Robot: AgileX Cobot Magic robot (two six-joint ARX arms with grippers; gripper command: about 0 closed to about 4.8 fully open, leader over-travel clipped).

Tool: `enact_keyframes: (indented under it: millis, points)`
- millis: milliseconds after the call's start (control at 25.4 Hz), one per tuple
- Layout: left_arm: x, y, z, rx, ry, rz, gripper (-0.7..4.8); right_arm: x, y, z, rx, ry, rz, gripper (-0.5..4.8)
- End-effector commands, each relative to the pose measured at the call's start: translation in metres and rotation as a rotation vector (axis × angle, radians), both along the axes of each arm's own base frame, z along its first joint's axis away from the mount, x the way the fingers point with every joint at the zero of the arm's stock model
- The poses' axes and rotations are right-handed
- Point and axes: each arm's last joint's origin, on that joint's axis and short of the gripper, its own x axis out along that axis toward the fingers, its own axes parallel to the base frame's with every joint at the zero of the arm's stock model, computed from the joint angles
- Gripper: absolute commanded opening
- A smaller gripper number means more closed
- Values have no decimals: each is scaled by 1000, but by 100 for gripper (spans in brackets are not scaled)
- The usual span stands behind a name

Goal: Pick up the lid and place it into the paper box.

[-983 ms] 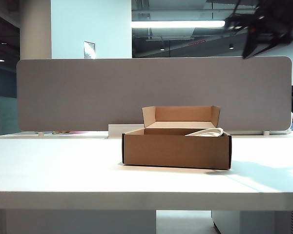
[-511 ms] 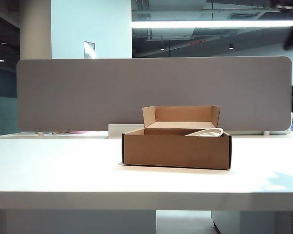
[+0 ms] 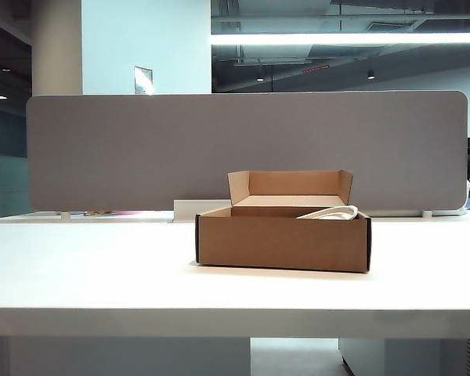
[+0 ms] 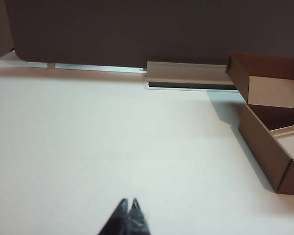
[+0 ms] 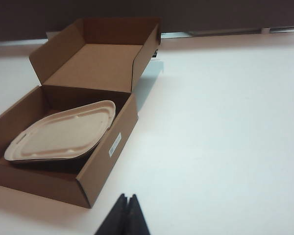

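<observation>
While the lid (image 5: 63, 134) is lying tilted inside the paper box (image 5: 108, 147), the left gripper (image 4: 128, 205) and right gripper (image 5: 127, 200) are being held closed, empty, above the bench (image 5: 220, 127)

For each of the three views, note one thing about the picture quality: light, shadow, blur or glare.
Exterior view: bright ceiling strip light glares; the white table looks washed out. Left wrist view: the shut left gripper is blurred; the paper box casts a soft shadow. Right wrist view: the shut right gripper is out of focus; the lid is sharp, tilted in the box.
</observation>
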Motion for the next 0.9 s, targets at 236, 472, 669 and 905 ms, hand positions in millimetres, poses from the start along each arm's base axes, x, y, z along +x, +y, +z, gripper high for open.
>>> enact_keyframes:
  millis: [236,472,669,905]
  points:
    - [0,0,2,0,-15,2,-5,-23,-9,-20,22,-25,-81,-3]
    - [0,0,2,0,-13,2,-5,-33,-13,-28,40,-89,-104,-3]
    - [0,0,2,1,-12,-1,-5,-33,-13,-36,40,-92,-111,-3]
    - [0,0,2,0,-11,-2,-5,-32,-13,-43,30,-70,-121,-3]
